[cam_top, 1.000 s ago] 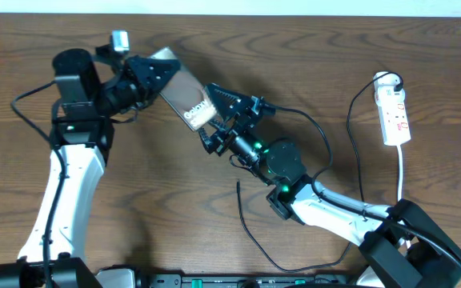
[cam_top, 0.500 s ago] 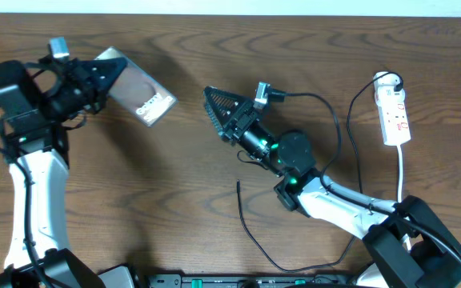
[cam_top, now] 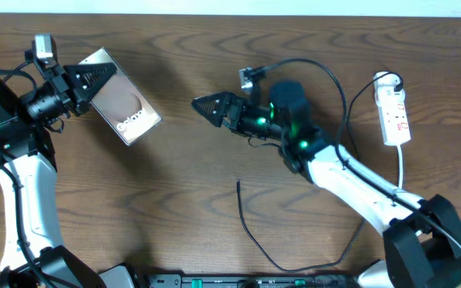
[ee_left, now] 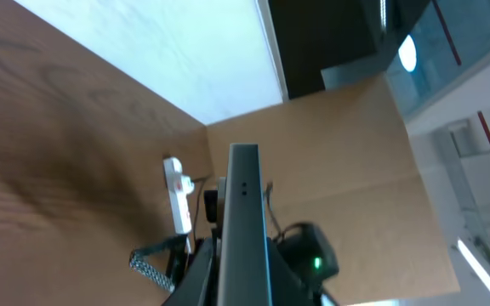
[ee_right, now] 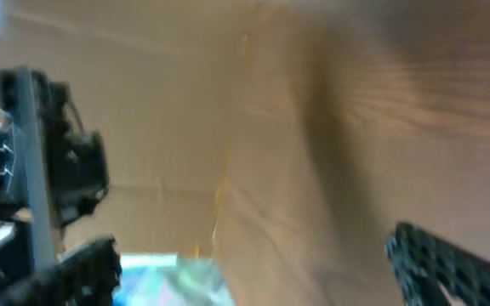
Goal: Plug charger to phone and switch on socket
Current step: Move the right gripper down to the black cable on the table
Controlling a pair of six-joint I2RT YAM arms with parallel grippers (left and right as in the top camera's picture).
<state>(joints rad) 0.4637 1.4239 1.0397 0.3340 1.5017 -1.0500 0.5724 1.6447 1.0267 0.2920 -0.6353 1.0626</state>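
Note:
The phone (cam_top: 125, 106), with white "Galaxy" lettering on a brownish screen, hangs above the table at the upper left, and my left gripper (cam_top: 86, 80) is shut on its far end. In the left wrist view the phone (ee_left: 243, 223) shows edge-on between the fingers. My right gripper (cam_top: 208, 107) is in the air mid-table, pointing left toward the phone and apart from it. It is open (ee_right: 258, 272) with nothing between its fingers. The charger (cam_top: 250, 232) lies loose on the table below, its tip (cam_top: 238, 183) free. The socket (cam_top: 394, 112) lies at the far right.
The socket's white cord (cam_top: 402, 172) runs down the right side beside my right arm (cam_top: 350, 172). A black robot cable (cam_top: 326, 76) loops above that arm. The wooden table (cam_top: 174, 200) spreads between both arms.
My left arm has swung left and carried the phone away from the right gripper. The right arm has come down and turned, so its open gripper now points left. The charger has not moved.

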